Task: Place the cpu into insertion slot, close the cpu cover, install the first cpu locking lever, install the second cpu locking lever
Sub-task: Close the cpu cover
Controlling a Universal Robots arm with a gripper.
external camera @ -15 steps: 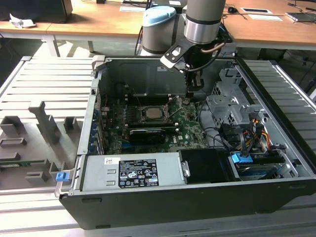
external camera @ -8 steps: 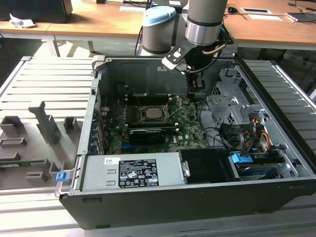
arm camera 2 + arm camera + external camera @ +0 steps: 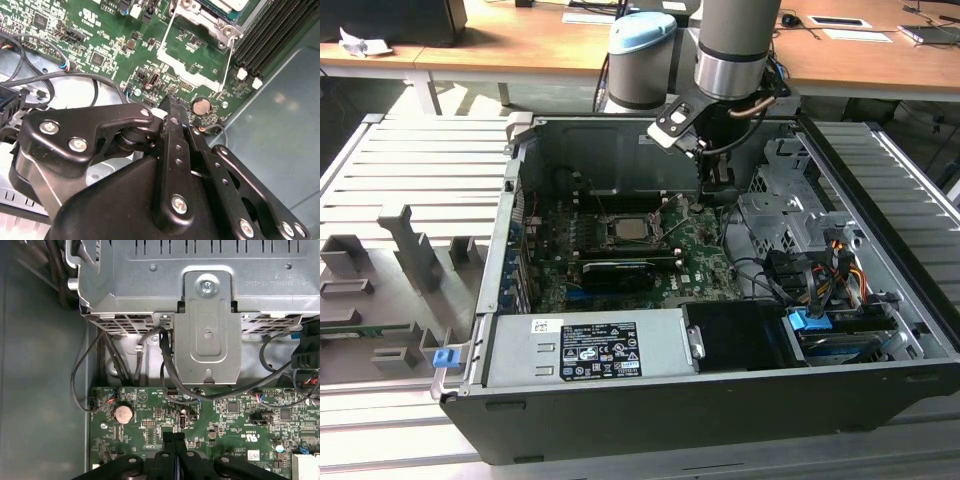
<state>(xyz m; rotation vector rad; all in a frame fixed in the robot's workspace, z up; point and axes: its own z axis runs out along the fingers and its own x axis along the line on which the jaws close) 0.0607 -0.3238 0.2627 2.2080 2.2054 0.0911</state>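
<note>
The cpu [image 3: 631, 228] lies in the socket at the middle of the green motherboard [image 3: 705, 262], its pale metal top showing inside the cpu cover [image 3: 616, 241] frame. In the second wrist view a corner of the cpu cover [image 3: 202, 17] shows, and a thin wire locking lever [image 3: 226, 62] runs out from that corner across the board. My gripper [image 3: 718, 196] hangs over the board to the exterior view's right of the socket, beside the drive cage. In both wrist views the fingertips [image 3: 170, 439] are pressed together with nothing between them, above a coin battery [image 3: 201, 105].
A grey metal drive cage [image 3: 210, 340] with black cables [image 3: 170, 370] stands close to the gripper. A long black card [image 3: 618, 272] sits in front of the socket, black memory slots [image 3: 270, 35] beside it. The power supply [image 3: 585, 350] fills the case front.
</note>
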